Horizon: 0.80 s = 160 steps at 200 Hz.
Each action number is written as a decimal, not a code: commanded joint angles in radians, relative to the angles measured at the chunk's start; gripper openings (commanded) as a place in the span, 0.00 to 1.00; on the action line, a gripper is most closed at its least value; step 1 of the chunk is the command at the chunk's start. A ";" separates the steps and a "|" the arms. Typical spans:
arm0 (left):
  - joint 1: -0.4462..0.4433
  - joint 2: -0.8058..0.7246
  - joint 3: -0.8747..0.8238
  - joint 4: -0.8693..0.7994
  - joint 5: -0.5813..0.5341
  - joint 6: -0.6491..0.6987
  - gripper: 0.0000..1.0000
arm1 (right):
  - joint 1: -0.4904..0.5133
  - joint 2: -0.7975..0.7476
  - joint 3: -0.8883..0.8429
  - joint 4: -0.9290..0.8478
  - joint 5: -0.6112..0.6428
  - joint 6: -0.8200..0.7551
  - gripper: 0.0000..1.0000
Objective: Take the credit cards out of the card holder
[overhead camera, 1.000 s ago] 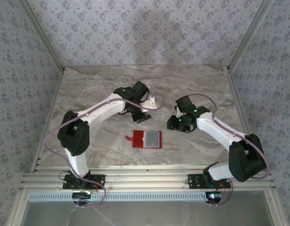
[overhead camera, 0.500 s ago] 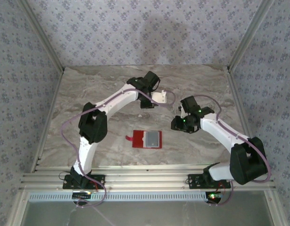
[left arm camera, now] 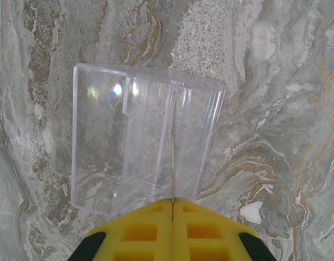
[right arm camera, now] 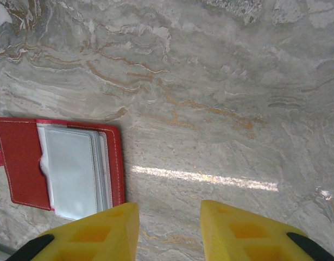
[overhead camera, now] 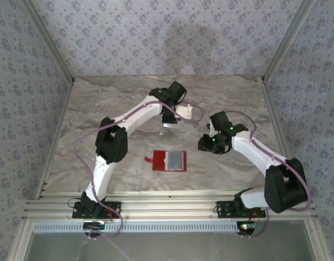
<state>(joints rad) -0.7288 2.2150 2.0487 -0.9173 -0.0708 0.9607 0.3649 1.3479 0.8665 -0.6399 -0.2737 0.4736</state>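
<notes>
Card holder (overhead camera: 169,161) on table (overhead camera: 237,98)

- The yellow left gripper (left arm camera: 172,201) is seen clamped tight on a thin card.
- The marble table (left arm camera: 281,109) is seen right through the clear plastic box.

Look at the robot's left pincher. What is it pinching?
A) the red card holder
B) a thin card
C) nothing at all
B: the left gripper has its yellow fingers shut on a thin card, while the red card holder lies open on the table.
</notes>
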 commanded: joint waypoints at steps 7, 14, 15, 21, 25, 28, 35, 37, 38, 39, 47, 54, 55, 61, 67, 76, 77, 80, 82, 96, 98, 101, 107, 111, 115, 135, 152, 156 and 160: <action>-0.006 -0.025 0.031 -0.032 -0.027 0.036 0.00 | -0.011 -0.006 -0.009 -0.010 -0.015 -0.027 0.35; -0.007 -0.025 0.034 -0.031 -0.032 0.041 0.00 | -0.011 -0.007 -0.009 -0.010 -0.013 -0.028 0.35; -0.007 -0.025 0.035 -0.031 -0.032 0.042 0.00 | -0.012 -0.007 -0.009 -0.009 -0.012 -0.028 0.35; -0.007 -0.025 0.037 -0.031 -0.033 0.048 0.00 | -0.011 -0.007 -0.010 -0.010 -0.011 -0.029 0.35; -0.007 -0.025 0.039 -0.031 -0.036 0.048 0.00 | -0.012 -0.008 -0.011 -0.010 -0.010 -0.029 0.35; -0.006 -0.023 0.039 -0.029 -0.038 0.050 0.00 | -0.011 -0.009 -0.012 -0.010 -0.011 -0.030 0.35; -0.007 -0.023 0.042 -0.030 -0.042 0.053 0.00 | -0.013 -0.009 -0.013 -0.009 -0.010 -0.029 0.36; -0.006 -0.022 0.042 -0.029 -0.043 0.054 0.00 | -0.012 -0.009 -0.013 -0.010 -0.011 -0.029 0.36; -0.007 -0.022 0.043 -0.028 -0.043 0.055 0.00 | -0.012 -0.009 -0.013 -0.010 -0.011 -0.029 0.36; -0.007 -0.022 0.043 -0.028 -0.043 0.055 0.00 | -0.013 -0.009 -0.012 -0.010 -0.010 -0.029 0.35; -0.007 -0.021 0.046 -0.028 -0.045 0.059 0.00 | -0.013 -0.011 -0.013 -0.010 -0.009 -0.029 0.36; -0.007 -0.020 0.048 -0.025 -0.044 0.062 0.00 | -0.012 -0.011 -0.014 -0.009 -0.009 -0.030 0.35; -0.007 -0.019 0.048 -0.025 -0.043 0.062 0.00 | -0.012 -0.011 -0.015 -0.010 -0.009 -0.029 0.36; -0.006 -0.017 0.050 -0.023 -0.042 0.066 0.00 | -0.014 -0.011 -0.015 -0.009 -0.010 -0.028 0.35; -0.007 -0.015 0.052 -0.023 -0.044 0.068 0.00 | -0.015 -0.011 -0.015 -0.010 -0.011 -0.029 0.36; -0.007 -0.007 0.061 -0.026 -0.043 0.070 0.00 | -0.015 -0.010 -0.014 -0.010 -0.013 -0.030 0.36; -0.007 -0.007 0.062 -0.026 -0.043 0.072 0.00 | -0.015 -0.010 -0.015 -0.010 -0.012 -0.030 0.35; -0.007 -0.005 0.067 -0.026 -0.043 0.072 0.00 | -0.016 -0.010 -0.014 -0.010 -0.012 -0.029 0.35; -0.007 -0.003 0.070 -0.027 -0.043 0.073 0.00 | -0.016 -0.010 -0.015 -0.011 -0.012 -0.029 0.36; -0.007 0.010 0.092 -0.038 -0.044 0.076 0.00 | -0.016 -0.012 -0.015 -0.011 -0.012 -0.030 0.35; -0.006 0.012 0.095 -0.039 -0.044 0.077 0.00 | -0.016 -0.012 -0.015 -0.011 -0.012 -0.030 0.35; -0.007 0.015 0.101 -0.041 -0.045 0.077 0.00 | -0.016 -0.013 -0.015 -0.011 -0.011 -0.029 0.35; -0.008 0.019 0.111 -0.046 -0.044 0.076 0.00 | -0.016 -0.012 -0.014 -0.011 -0.011 -0.030 0.35; -0.008 0.023 0.117 -0.047 -0.043 0.078 0.00 | -0.017 -0.012 -0.015 -0.010 -0.012 -0.029 0.35; -0.009 0.025 0.122 -0.050 -0.041 0.079 0.00 | -0.017 -0.013 -0.015 -0.010 -0.012 -0.029 0.35; -0.008 0.040 0.137 -0.057 -0.039 0.088 0.00 | -0.018 -0.011 -0.017 -0.006 -0.012 -0.029 0.35; -0.007 0.057 0.142 -0.067 -0.037 0.091 0.00 | -0.018 -0.011 -0.020 -0.005 -0.012 -0.030 0.35; -0.006 0.061 0.143 -0.069 -0.036 0.091 0.00 | -0.019 -0.011 -0.020 -0.005 -0.012 -0.030 0.35; -0.006 0.065 0.143 -0.071 -0.037 0.090 0.00 | -0.019 -0.011 -0.021 -0.005 -0.012 -0.031 0.35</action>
<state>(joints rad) -0.7296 2.2368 2.1666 -0.9337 -0.1062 1.0290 0.3546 1.3479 0.8612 -0.6384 -0.2771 0.4614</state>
